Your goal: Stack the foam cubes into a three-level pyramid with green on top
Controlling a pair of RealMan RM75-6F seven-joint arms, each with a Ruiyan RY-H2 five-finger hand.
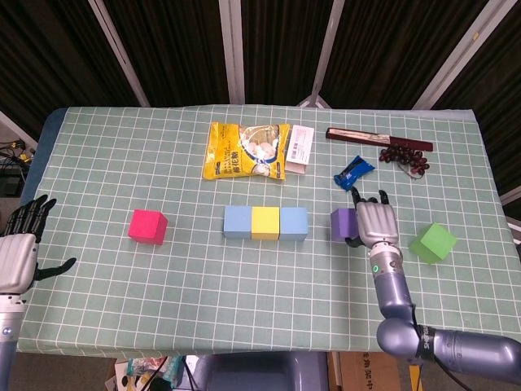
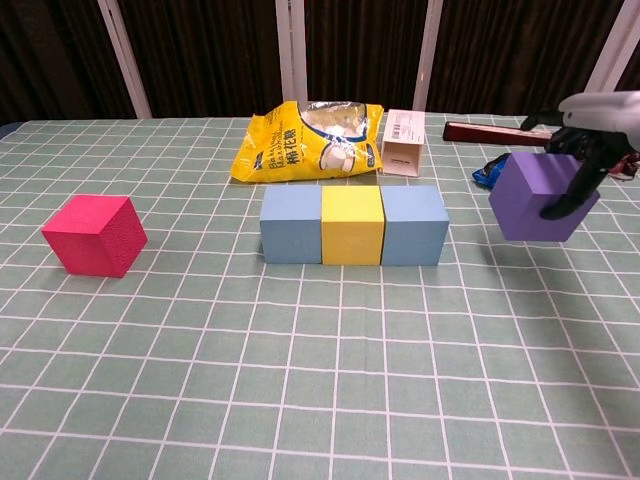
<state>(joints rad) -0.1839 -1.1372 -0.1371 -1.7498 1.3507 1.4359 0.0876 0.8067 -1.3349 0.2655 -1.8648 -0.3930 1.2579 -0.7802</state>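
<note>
My right hand (image 1: 373, 222) (image 2: 590, 130) grips the purple cube (image 1: 341, 226) (image 2: 537, 196) and holds it above the cloth, right of the base row. That row is a blue cube (image 1: 237, 221) (image 2: 290, 225), a yellow cube (image 1: 265, 222) (image 2: 352, 225) and a second blue cube (image 1: 294, 222) (image 2: 414, 225), side by side and touching. The pink cube (image 1: 147, 226) (image 2: 94, 235) sits alone on the left. The green cube (image 1: 433, 242) lies near the right edge, seen only in the head view. My left hand (image 1: 22, 247) hangs off the table's left edge, fingers spread and holding nothing.
A yellow snack bag (image 1: 246, 151) (image 2: 309, 140) and a white box (image 1: 299, 149) (image 2: 404, 143) lie behind the row. A blue wrapper (image 1: 354, 173) (image 2: 489, 172), dark grapes (image 1: 404, 158) and a dark flat box (image 1: 378, 138) (image 2: 487, 131) occupy the back right.
</note>
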